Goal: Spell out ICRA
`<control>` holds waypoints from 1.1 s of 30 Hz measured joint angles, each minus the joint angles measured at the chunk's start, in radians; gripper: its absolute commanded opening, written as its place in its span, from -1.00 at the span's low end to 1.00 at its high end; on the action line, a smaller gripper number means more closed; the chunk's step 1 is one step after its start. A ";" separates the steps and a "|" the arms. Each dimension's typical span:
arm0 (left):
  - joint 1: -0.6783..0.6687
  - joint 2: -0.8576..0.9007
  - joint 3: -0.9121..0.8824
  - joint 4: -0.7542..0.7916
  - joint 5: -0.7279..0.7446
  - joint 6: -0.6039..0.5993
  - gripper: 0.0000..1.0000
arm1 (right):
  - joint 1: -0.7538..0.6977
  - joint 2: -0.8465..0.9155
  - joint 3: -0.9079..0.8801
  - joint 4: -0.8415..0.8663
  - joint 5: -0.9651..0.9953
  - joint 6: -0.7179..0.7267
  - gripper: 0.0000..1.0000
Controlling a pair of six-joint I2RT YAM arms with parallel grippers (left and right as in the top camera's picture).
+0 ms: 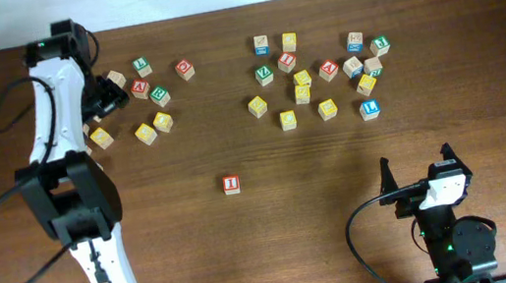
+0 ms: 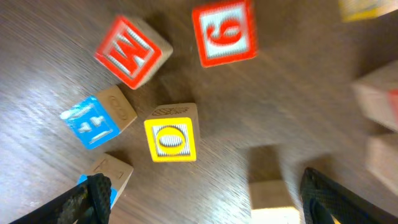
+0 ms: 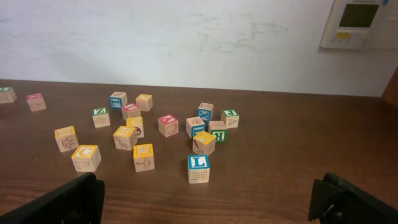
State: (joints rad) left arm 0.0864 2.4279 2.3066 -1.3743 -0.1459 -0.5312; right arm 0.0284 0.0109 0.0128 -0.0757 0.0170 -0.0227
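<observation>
Over dark wooden table [image 1: 292,205], left claw [image 2: 205,198] and right claw [image 3: 211,200] both gape wide, seemingly gripping nothing.

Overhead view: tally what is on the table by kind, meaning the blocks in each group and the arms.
Left group of blocks: 8 visible (the arm may hide more)
Right group of blocks: 16
Lone I block: 1
Robot arms, left arm and right arm: 2
Total: 27
</observation>
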 measured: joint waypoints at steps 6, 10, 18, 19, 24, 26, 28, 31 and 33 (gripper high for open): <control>0.000 -0.092 0.027 -0.093 0.023 0.000 0.80 | 0.000 0.000 0.000 0.000 0.000 0.000 0.97; 0.000 -0.092 0.027 -0.137 0.031 0.000 0.80 | 0.000 0.000 0.000 0.000 0.000 0.000 0.97; 0.000 -0.092 0.027 -0.028 0.069 0.119 0.81 | 0.000 0.000 0.000 0.000 0.000 0.000 0.97; 0.000 -0.092 0.027 -0.012 0.077 0.145 0.84 | 0.000 0.000 0.000 0.000 0.000 0.000 0.97; 0.000 -0.092 0.027 -0.011 0.095 0.195 0.99 | 0.000 0.000 0.000 0.000 0.000 0.000 0.96; 0.000 -0.092 0.027 -0.058 0.098 0.200 0.99 | 0.000 0.000 0.000 0.000 0.000 0.000 0.97; 0.001 -0.092 0.027 -0.105 0.130 0.209 0.99 | 0.000 0.000 0.000 0.000 0.000 0.000 0.97; -0.003 -0.092 0.027 -0.091 0.244 0.301 0.98 | 0.000 0.000 0.000 0.000 0.000 0.000 0.97; -0.023 -0.092 0.027 -0.051 0.276 0.358 0.98 | 0.000 0.000 0.000 0.000 0.000 0.000 0.97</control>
State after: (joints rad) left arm 0.0635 2.3356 2.3341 -1.4250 0.1299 -0.1734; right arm 0.0284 0.0109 0.0128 -0.0757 0.0170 -0.0227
